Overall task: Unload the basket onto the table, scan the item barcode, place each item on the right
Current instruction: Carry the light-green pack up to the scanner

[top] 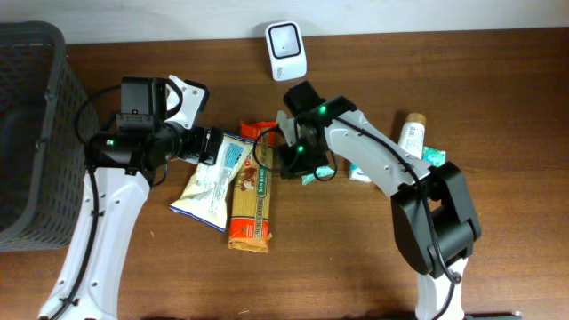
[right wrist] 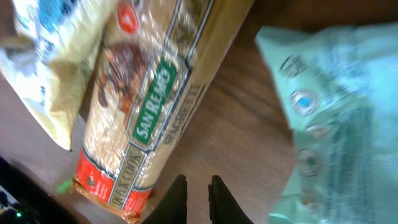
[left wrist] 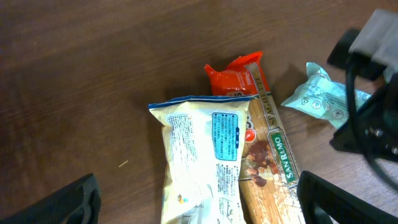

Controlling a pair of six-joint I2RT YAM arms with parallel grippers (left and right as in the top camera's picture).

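Observation:
A white barcode scanner (top: pixel 286 51) stands at the table's far edge. Below it lie a cream snack bag (top: pixel 213 176) (left wrist: pixel 199 155) and a long San Remo pasta pack (top: pixel 252 200) (left wrist: pixel 273 168) (right wrist: pixel 143 106). My left gripper (top: pixel 213 142) (left wrist: pixel 199 211) is open wide over the cream bag's top end, its fingers either side of the bag and pasta pack. My right gripper (top: pixel 293 162) (right wrist: pixel 198 199) hovers over bare wood between the pasta pack and a teal packet (right wrist: pixel 336 112) (left wrist: pixel 323 99). Its fingers are nearly together and hold nothing.
A dark mesh basket (top: pixel 27 133) fills the left edge of the table. A small bottle (top: pixel 411 132) and a second teal packet (top: pixel 431 158) lie to the right, behind my right arm. The two grippers are close together over the pile.

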